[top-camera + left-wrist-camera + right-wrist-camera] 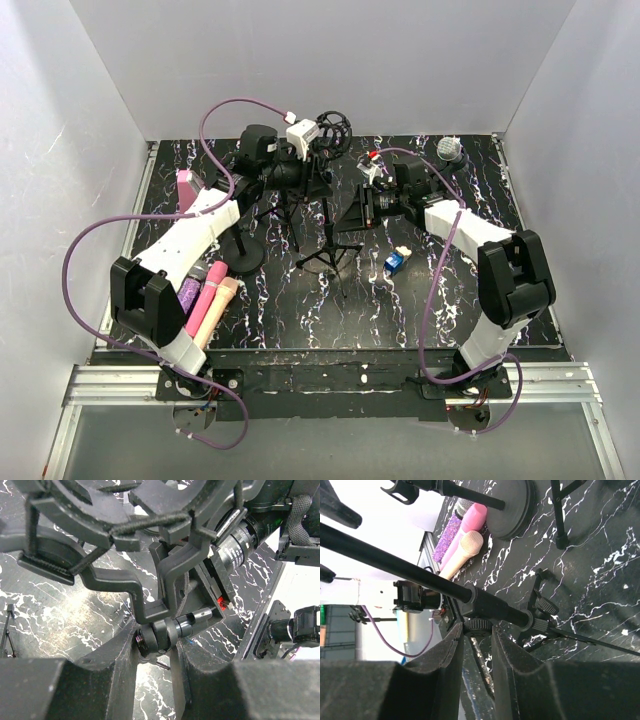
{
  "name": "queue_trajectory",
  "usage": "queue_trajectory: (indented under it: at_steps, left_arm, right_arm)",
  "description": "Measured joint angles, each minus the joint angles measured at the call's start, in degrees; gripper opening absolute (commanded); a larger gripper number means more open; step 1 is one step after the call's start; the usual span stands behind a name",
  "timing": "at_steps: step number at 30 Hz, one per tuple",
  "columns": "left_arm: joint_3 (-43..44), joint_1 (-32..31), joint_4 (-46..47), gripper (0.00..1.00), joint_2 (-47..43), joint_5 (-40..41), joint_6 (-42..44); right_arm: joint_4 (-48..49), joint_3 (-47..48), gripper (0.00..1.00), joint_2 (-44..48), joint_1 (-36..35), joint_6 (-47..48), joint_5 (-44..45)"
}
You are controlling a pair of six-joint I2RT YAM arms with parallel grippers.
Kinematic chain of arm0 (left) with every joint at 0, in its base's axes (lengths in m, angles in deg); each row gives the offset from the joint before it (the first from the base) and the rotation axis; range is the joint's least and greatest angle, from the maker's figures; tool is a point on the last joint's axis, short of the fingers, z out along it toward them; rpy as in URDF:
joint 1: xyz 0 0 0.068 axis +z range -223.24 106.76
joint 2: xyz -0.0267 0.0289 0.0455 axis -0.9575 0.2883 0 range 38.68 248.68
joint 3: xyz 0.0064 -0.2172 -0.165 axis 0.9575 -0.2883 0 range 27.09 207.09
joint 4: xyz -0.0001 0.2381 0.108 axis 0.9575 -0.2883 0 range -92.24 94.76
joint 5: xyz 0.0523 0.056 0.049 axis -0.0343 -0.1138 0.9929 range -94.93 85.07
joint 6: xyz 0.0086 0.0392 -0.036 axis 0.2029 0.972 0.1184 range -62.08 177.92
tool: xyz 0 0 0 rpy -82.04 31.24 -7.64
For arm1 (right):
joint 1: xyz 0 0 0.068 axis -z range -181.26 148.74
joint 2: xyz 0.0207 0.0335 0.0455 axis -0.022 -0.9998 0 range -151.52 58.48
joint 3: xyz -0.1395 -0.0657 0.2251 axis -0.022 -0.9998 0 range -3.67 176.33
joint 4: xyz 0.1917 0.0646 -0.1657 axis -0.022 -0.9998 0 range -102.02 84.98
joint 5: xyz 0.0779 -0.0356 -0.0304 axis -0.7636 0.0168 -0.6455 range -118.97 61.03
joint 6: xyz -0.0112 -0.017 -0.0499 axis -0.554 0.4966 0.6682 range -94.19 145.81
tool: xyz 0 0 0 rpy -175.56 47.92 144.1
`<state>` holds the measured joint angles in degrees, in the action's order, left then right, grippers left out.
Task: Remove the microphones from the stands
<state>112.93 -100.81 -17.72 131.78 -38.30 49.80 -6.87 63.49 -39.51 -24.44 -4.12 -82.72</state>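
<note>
Left tool (159,647) is pinched tight on the stand (170,629) at its swivel joint, just under the shock mount (150,525). No mic sits in that mount, atop the stand. Right tool (477,630) clamps the stand's pole lower down, over the bench (600,570).

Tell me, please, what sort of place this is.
Probably a robotics lab test cell: white panels enclose a black marbled tabletop, the arms are bolted to a metal rail, and a microphone stand serves as a prop.
</note>
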Motion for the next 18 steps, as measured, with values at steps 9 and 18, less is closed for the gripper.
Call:
queue_trajectory:
  at_steps: [9,18]
  left_arm:
    - [0.02,1.36,-0.15,0.00,0.00,-0.04,-2.14]
    - [-1.27,1.86,-0.70,0.00,-0.22,-0.44,-4.46]
  right_arm:
    - [0.17,-1.14,0.01,4.76,-3.08,22.73,6.67]
    - [13.09,-16.81,0.01,17.00,-13.86,78.60,20.90]
